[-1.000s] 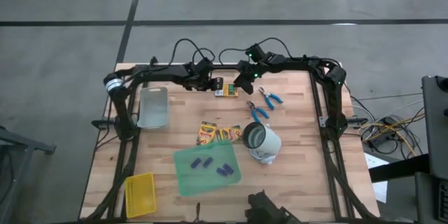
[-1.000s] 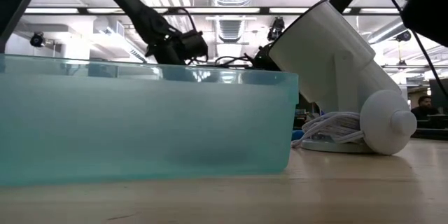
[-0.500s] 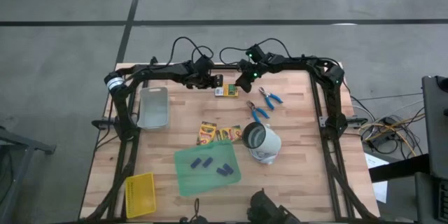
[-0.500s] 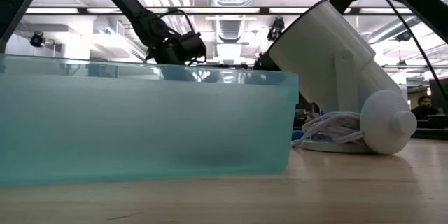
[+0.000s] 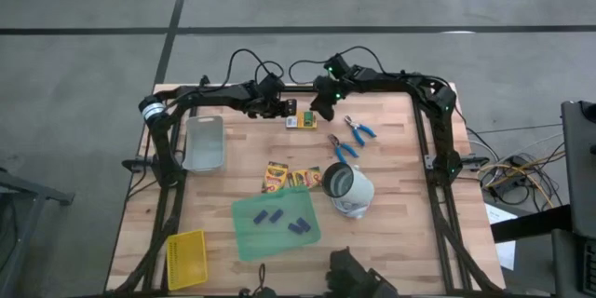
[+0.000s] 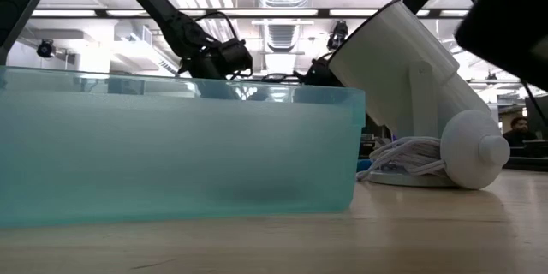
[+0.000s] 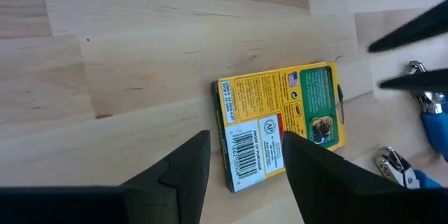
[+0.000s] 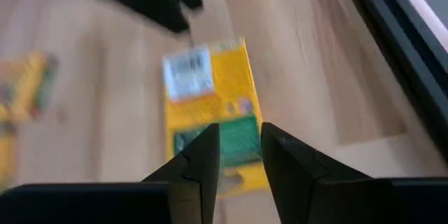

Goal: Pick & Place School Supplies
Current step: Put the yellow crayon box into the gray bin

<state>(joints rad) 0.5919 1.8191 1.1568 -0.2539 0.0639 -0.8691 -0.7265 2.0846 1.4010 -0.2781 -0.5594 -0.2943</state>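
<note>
— Wooden plank tabletop point(image 5: 233, 172), pale butcher-block, seen from above. What sits at its left?

— A yellow mesh basket point(image 5: 185, 259) at the near left corner, and a clear grey-blue plastic tray point(image 5: 204, 142) farther back along the left side.

— And the left gripper point(image 5: 285, 110)?

— It hangs at the far edge, left of centre, released: in its wrist view the two dark fingers point(image 7: 182, 175) stand apart, grasping nothing. Under them lies a small yellow-and-green crayon box point(image 7: 281, 124), flat on the wood, barcode side up.

— Where is that box in the high view?

— Between the two grippers near the far edge point(image 5: 300, 122), just beside the left gripper's tip.

— Toward the middle?

— A translucent green plastic bin stands near the front, with several tiny purple-blue oblong pieces point(image 5: 298, 227) in it. Just beyond it rest two more flat crayon boxes point(image 5: 290, 178), side by side.

— Further right?

— A white tilted lamp-like device point(image 5: 347, 189) stands just right of those boxes. Behind it lie two small blue-handled scissor-like metal tools point(image 5: 350, 140), near each other.

— The right gripper point(image 5: 323, 104)?

— It is above the far edge, just right of the single crayon box. Its fingers point(image 8: 198, 162) leave a narrow gap; nothing is clamped between them, and the box shows blurred beyond.
</note>
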